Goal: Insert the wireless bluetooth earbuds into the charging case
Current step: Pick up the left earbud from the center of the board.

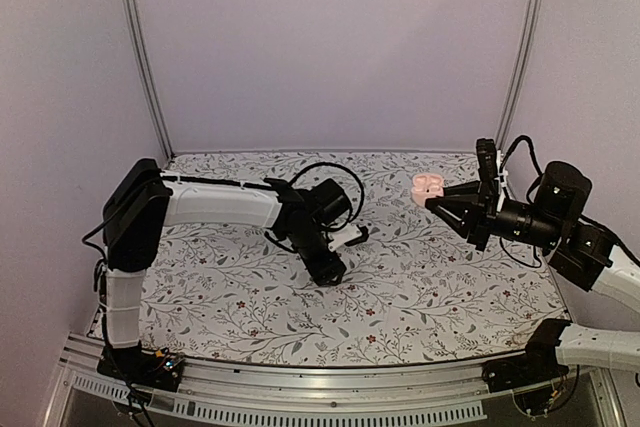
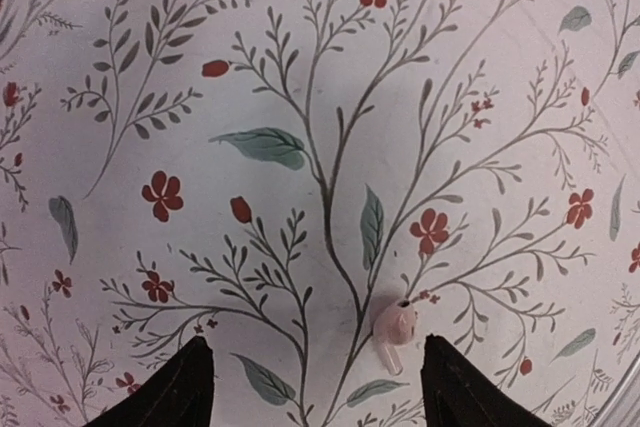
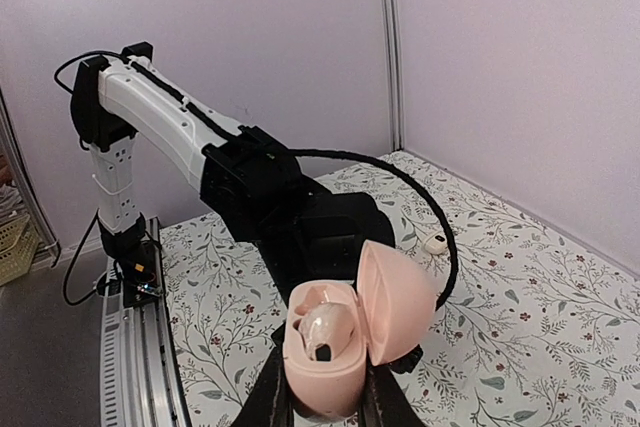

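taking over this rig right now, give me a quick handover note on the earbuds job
Left end effector: open, low over the table, loose earbud between its fingers, not gripped yet.
Right end effector: shut on the case, held up with the lid open.
Done: one earbud sits in the case.
Left: grip the loose earbud and seat it in the case.

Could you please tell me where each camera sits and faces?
Top: above and behind the bases, facing down at the table; left arm and right arm show.
Left wrist: faces straight down at the earbud, between its open jaws.
Right wrist: faces across at the left arm; its jaws hold the open case.
Shared: top and right wrist both show the case.
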